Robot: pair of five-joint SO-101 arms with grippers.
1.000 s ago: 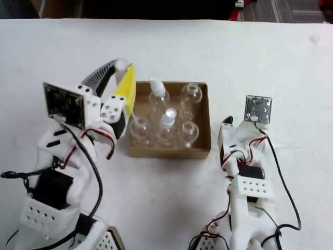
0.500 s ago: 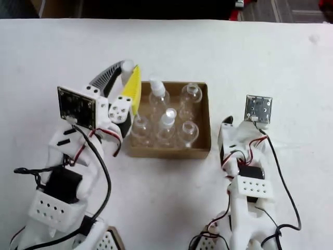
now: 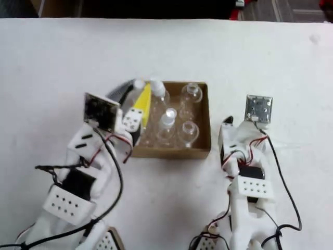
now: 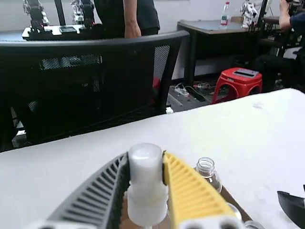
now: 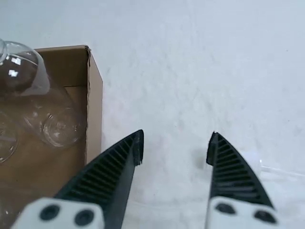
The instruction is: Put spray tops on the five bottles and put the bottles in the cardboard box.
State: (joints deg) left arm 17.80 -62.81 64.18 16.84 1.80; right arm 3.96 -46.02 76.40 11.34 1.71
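1. The left gripper (image 4: 146, 156) has its grey finger (image 4: 102, 191) and yellow finger (image 4: 188, 191) closed on a white spray top (image 4: 145, 186), which stands upright between them.
2. In the high view this gripper and its top hang over the far left corner of the box (image 3: 200, 151), just left of a capped bottle.
3. The right gripper (image 5: 174, 143) holds nothing. Its two black fingers (image 5: 114, 171) are spread wide apart over the table (image 3: 62, 52), just right of the box.
4. The box is open at the top and sits between the two arms. It holds clear bottles standing upright:
   - the far-left bottle (image 3: 157, 89) has a white top on;
   - the far-right bottle (image 3: 191, 94) has an open neck;
   - the middle bottle (image 3: 167, 119) has a white top on;
   - the near-right bottle (image 3: 187, 131) has an open neck;
   - the near-left bottle (image 3: 148, 134) is partly hidden by the left gripper, and I cannot tell whether it has a top.
5. The right wrist view shows the box's right wall, with two of the open bottles just inside it.
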